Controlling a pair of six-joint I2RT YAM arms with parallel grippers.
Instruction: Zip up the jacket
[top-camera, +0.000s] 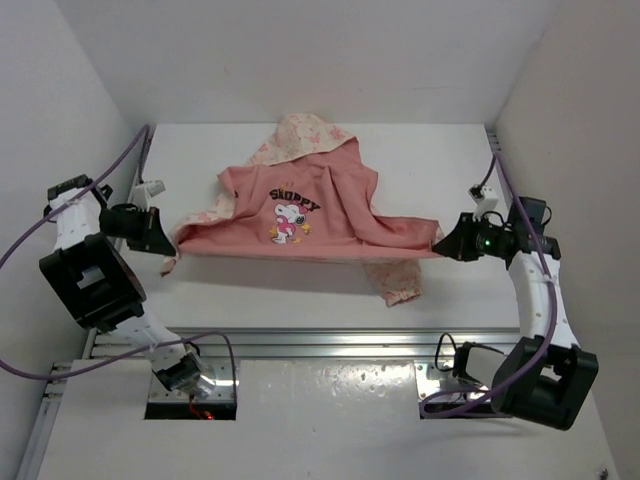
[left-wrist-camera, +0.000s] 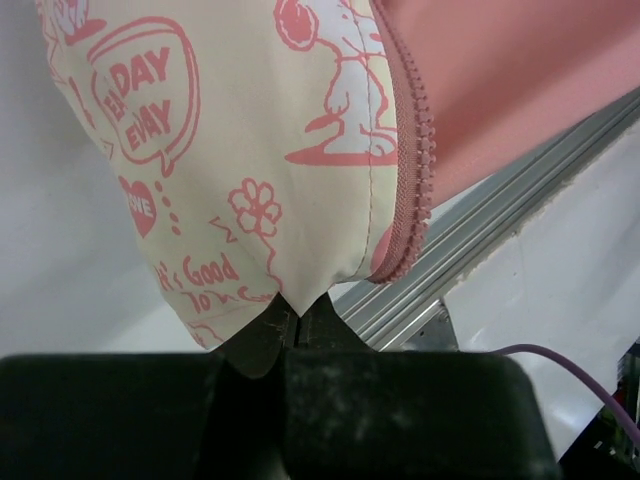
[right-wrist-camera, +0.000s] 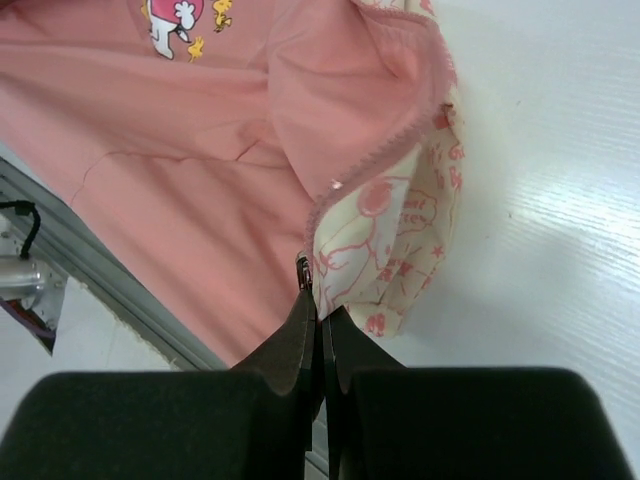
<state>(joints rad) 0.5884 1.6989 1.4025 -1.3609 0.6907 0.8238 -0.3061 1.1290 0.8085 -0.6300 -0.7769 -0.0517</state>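
Nearest the arm bases, a ribbed aluminium rail (top-camera: 320, 340) runs across the front of the white bench (top-camera: 420, 160). Just beyond it, the small hooded child's jacket (top-camera: 310, 215) of salmon-pink fabric with cream printed lining is spread across the middle of the bench. Its near hem is stretched in a straight line between the two claws.

The left claw (top-camera: 165, 242) has its tips pressed together on the hem's left corner. In the left wrist view it (left-wrist-camera: 297, 320) pinches the point of cream cloth just beside the pink zipper teeth (left-wrist-camera: 415, 130). The right claw (top-camera: 447, 243) is clamped on the hem's right corner. Its wrist view shows the tips (right-wrist-camera: 320, 300) shut on the fabric edge where the zipper tape (right-wrist-camera: 390, 150) ends.

One cream sleeve (top-camera: 395, 280) lies past the hem toward the rail. A cartoon dog print (top-camera: 290, 215) lies on the pink side that faces up. Farthest back, the floral hood (top-camera: 300, 135) lies flat on the bench.
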